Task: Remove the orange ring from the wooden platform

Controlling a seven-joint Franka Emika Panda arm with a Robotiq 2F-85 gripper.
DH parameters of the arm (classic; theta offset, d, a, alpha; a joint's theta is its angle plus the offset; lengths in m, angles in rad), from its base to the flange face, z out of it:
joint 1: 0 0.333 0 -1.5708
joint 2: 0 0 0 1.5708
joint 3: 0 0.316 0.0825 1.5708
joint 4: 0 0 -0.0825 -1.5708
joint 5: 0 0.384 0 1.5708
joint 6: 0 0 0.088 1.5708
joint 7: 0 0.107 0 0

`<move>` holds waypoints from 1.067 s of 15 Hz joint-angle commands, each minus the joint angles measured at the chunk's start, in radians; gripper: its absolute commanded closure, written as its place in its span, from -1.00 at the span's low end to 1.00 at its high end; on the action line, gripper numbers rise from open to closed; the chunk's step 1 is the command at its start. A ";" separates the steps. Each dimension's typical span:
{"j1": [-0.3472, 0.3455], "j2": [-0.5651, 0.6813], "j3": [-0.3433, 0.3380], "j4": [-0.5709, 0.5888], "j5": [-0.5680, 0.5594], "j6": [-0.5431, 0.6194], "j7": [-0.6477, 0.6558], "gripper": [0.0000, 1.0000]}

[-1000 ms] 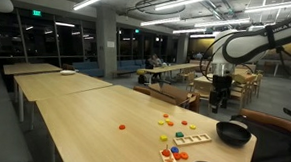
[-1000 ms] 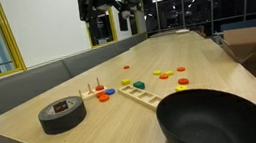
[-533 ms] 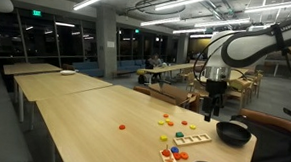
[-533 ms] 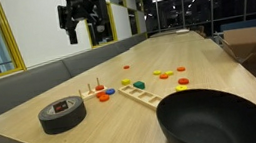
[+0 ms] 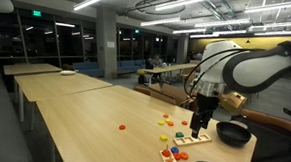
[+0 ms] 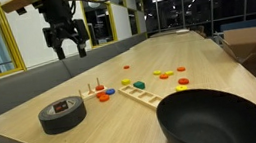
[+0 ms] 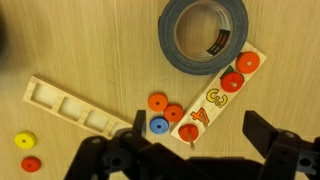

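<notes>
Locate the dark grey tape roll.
In the wrist view the dark grey tape roll lies at the top, beside the wooden platform; in an exterior view the roll sits near the table corner.

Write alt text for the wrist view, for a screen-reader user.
The open gripper hangs above a wooden platform whose pegs carry orange rings, on a wooden table. A roll of dark tape lies beside one end of the platform; a slotted wooden tray and loose coloured discs lie nearby.

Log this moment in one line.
orange ring: on wooden peg platform, untouched | black gripper: open, empty, above it | task: not done
</notes>
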 commanded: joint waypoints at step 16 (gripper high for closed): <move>-0.016 0.516 0.105 0.222 -0.112 0.247 0.496 -1.00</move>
